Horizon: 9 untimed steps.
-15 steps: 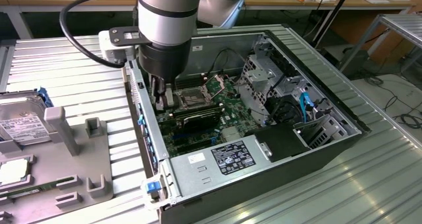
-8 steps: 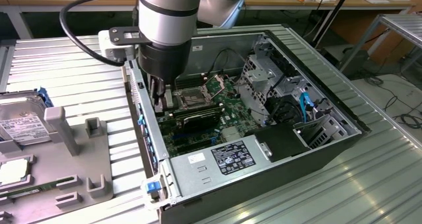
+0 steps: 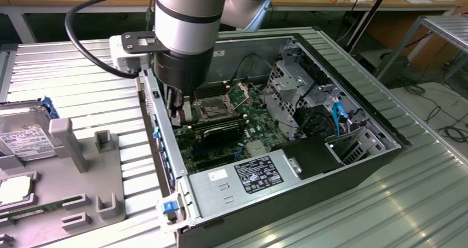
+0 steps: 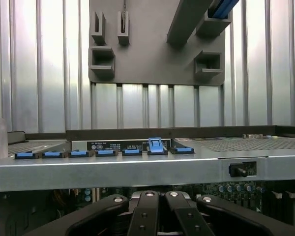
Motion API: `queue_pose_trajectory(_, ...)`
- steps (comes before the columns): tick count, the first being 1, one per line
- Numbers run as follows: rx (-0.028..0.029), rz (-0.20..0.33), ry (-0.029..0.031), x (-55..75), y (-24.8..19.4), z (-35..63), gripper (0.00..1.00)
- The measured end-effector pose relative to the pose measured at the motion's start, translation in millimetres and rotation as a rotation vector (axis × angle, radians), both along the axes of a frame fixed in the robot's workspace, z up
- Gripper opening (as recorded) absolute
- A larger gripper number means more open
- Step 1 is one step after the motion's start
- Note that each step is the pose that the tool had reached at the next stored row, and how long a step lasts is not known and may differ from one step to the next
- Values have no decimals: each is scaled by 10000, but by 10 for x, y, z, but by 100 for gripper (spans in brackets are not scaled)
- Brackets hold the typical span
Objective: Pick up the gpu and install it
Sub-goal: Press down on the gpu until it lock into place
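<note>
- ribbed metal table (image 3: 409,204) carries an open computer case (image 3: 365,166), lying on its side.
- gray holder tray (image 3: 80,166) sits on the exterior view's left, with a hard drive (image 3: 18,133) standing in it.
- at the case's near end is a labelled power supply (image 3: 256,174).
- beyond it, the gpu (image 3: 219,132) stands on edge on the green board inside the case, black face to the side.
- gripper (image 3: 175,108) hangs inside the case by the rear wall, just beside the gpu's end; fingers clenched together (image 4: 161,211); touching or not, cannot tell.
- blue clips (image 4: 105,153) line the case edge.
- workbenches (image 3: 351,1) stand farthest back.
</note>
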<state>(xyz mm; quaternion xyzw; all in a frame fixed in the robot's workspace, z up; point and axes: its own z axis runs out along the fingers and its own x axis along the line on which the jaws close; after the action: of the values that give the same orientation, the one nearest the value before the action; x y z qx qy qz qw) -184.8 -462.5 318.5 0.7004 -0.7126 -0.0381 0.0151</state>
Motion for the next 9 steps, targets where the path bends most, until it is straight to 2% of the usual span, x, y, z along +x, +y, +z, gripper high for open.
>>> queue_pose_trajectory(4,6,1,1,-1,-13,-29,11)
queue_pose_trajectory(6,98,-8,-1,-1,-11,-31,11)
queue_pose_trajectory(9,128,-18,-1,-4,-7,-32,11)
